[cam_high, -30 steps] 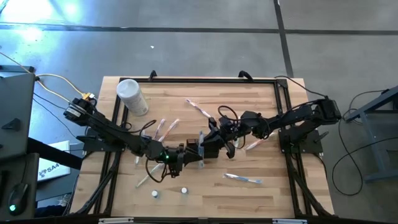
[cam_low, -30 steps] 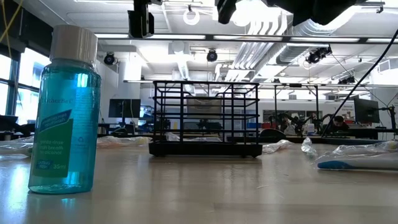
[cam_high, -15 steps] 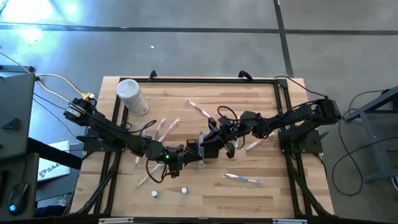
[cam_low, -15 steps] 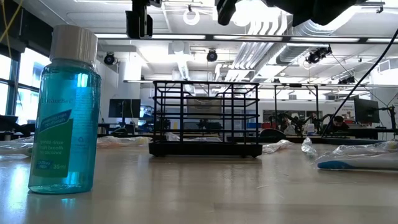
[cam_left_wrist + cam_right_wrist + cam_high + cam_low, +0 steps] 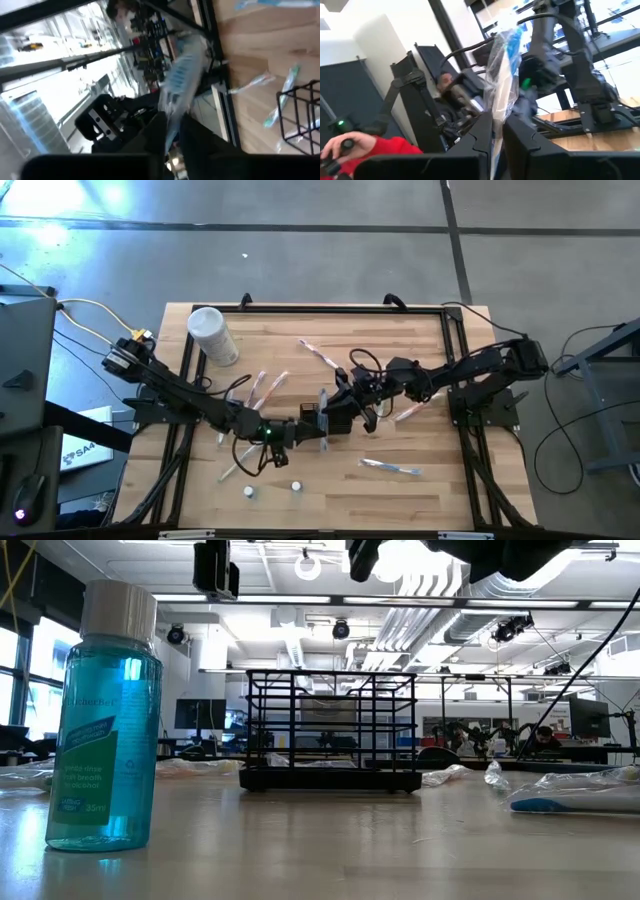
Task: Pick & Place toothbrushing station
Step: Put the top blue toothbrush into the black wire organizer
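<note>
Where the low view begins, a blue mouthwash bottle [image 5: 105,715] with a pale cap stands closest, left of centre on the wooden table [image 5: 330,850]. Behind it, mid-table, sits the toothbrushing station [image 5: 331,730], a black wire holder box, upright on its base; a wrapped toothbrush [image 5: 575,802] lies off to its right. Only the high view shows the arms' layout: left gripper [image 5: 322,432] and right gripper [image 5: 325,402] meet over the station [image 5: 338,418] at the table's middle, each raised above it. Only the wrist views show the grips: the left gripper [image 5: 172,131] is closed on a plastic-wrapped toothbrush [image 5: 182,75] standing up from its fingers, and the right gripper [image 5: 497,131] is likewise clamped on the same wrapped toothbrush [image 5: 504,70]. Farther back, a white cylindrical container [image 5: 212,335] stands near the rear left corner, with loose wrapped brushes [image 5: 265,388] scattered between.
</note>
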